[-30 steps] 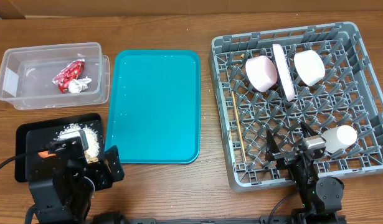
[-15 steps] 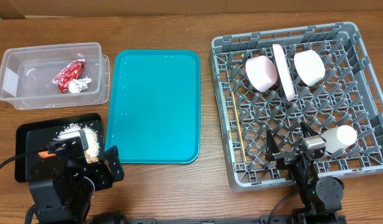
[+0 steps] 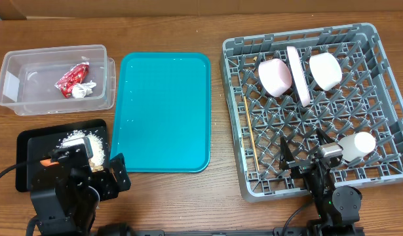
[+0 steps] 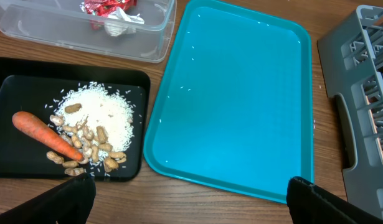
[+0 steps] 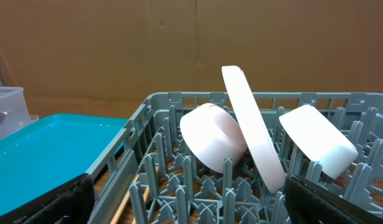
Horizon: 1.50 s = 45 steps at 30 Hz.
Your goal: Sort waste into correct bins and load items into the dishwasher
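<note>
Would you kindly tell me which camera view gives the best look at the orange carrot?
The left wrist view: the carrot lies in full on the black tray beside the rice and nuts. Overhead, the left arm hides nearly all of it. The right wrist view misses it.

Wooden table [image 3: 219,196], brown board [image 5: 116,50] behind

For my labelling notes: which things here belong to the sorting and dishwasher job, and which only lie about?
Job: red wrapper, tissue, clear tub, carrot, rice and nuts, black tray, dish rack, pink bowl, plate, white bowl, cup, chopsticks.
Lying about: teal tray.
</note>
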{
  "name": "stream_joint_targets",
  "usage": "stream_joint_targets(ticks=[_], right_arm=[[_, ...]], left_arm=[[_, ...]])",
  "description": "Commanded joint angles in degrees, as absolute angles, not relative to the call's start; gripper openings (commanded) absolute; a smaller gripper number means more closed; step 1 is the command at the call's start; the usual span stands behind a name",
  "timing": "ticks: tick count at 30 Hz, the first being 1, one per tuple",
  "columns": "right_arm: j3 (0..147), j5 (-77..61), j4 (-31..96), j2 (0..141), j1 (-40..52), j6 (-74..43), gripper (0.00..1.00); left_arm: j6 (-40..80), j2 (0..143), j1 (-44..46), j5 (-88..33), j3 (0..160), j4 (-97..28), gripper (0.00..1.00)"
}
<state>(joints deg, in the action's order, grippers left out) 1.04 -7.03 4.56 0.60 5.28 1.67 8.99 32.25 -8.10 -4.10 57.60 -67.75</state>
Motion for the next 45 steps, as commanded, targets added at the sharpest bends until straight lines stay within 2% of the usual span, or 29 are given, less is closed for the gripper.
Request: stream_joint_targets(ticks=[1, 7, 10, 18, 20, 26, 28, 30, 45], right_arm=[[0.5, -6.5, 4.4, 0.2, 5.2, 1.3, 1.0], [0.5, -6.5, 4.4, 0.2, 5.2, 1.3, 1.0], [0.5, -6.5, 4.4, 0.2, 5.2, 1.3, 1.0], [0.5, -6.5, 4.4, 0.2, 5.2, 1.3, 1.0], [0.5, -6.5, 4.4, 0.2, 5.2, 1.3, 1.0], [0.5, -6.5, 4.4, 0.2, 5.2, 1.3, 1.0], [0.5, -6.5, 4.4, 0.2, 5.2, 1.3, 1.0], [0.5, -6.5, 4.4, 0.2, 5.2, 1.3, 1.0], [0.5, -6.5, 4.4, 0.2, 5.2, 1.3, 1.0]], left_arm=[[9.4, 31.9, -8.1, -4.5, 57.4, -67.7, 1.0], [9.4, 31.8, -8.1, -4.5, 57.4, -67.7, 1.0], [8.1, 29.4, -7.7, 0.2, 56.2, -67.0, 1.0], [9.5, 9.5, -5.2, 1.4, 29.0, -39.1, 1.0], [9.4, 3.0, -5.1, -0.9, 18.5, -26.7, 1.0], [9.2, 0.2, -5.2, -2.0, 4.6, -2.2, 1.0], [9.3, 0.2, -5.2, -1.2, 0.3, 2.5, 1.0], [11.2, 0.2, -5.1, -1.7, 0.3, -4.0, 1.0], [11.6, 0.3, -5.2, -1.5, 0.3, -4.4, 1.0]])
